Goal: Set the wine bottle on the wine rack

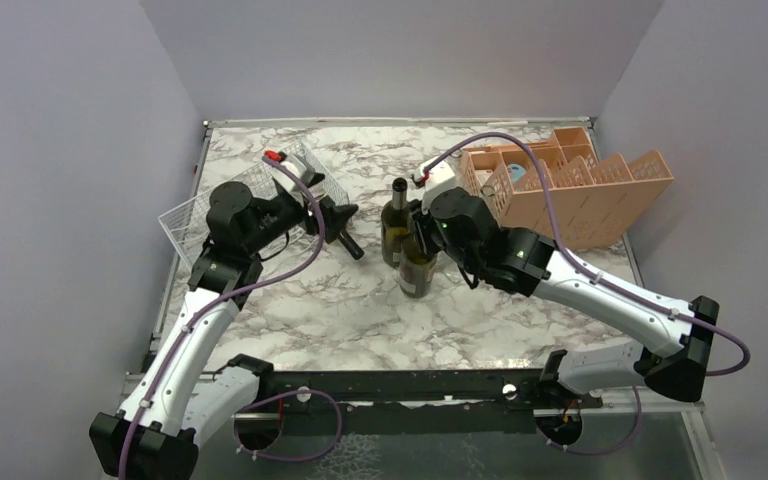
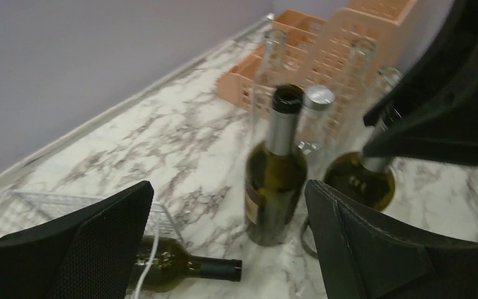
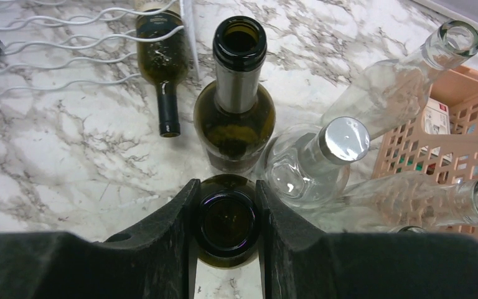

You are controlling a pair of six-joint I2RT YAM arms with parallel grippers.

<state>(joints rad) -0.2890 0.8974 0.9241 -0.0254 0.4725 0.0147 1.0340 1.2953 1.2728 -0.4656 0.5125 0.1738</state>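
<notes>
The wine bottle (image 3: 227, 224), dark green and uncorked, stands upright near the middle of the counter (image 1: 330, 320). The right pincer (image 3: 227, 190) is clamped on its neck just under the lip. The right wrist view looks straight down the open mouth, with a black finger (image 3: 174, 230) pressed against each side. The top view hides this grip: there the pincer's body covers the neck and only the bottle's lower half shows.

Close behind it, toward the far edge, a second green bottle (image 3: 235, 99) also stands upright and open; whether the two touch I cannot tell. Just to the right is a clear glass bottle with a silver cap (image 3: 342, 140). Three more clear bottles, open-mouthed, stand between it and the orange crate (image 1: 580, 190) at the far-right corner. The top view barely registers the clear glass, while both wrist views show it plainly.

The wine rack (image 1: 185, 215), of thin white wire, sits toward the far-left corner. A third green bottle (image 3: 162, 62) lies on its side there, its body among the wires and its neck pointing out over the marble.

The left pincer (image 2: 227, 199) hangs wide open, holding nothing. Its own view shows the two fingers spread apart, with the lying bottle low between them and the standing bottles beyond. From above it sits at the rack's right edge, over that lying bottle.
</notes>
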